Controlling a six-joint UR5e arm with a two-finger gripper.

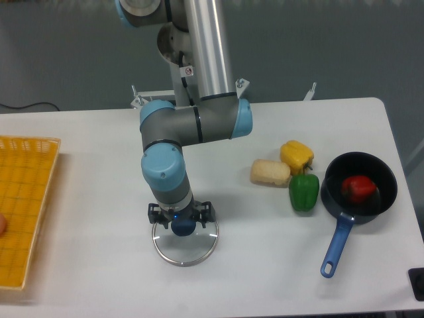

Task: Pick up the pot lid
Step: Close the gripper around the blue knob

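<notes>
The gripper (182,217) points down over the pot lid, its two fingers spread wide, one to the left and one to the right of the knob. Clear glass with a metal rim makes up the lid (185,254), which lies flat on the table. Its round dark blue knob (183,228) shows between the fingers, its upper part partly hidden by the gripper. Whether the fingertips touch the glass cannot be told.
Right of the lid lie a brown potato-like item (270,172), a yellow pepper (297,156) and a green pepper (304,193). Farther right, a black pan (336,208) with a blue handle holds a red item (358,189). A yellow-orange crate (45,173) stands at the left edge.
</notes>
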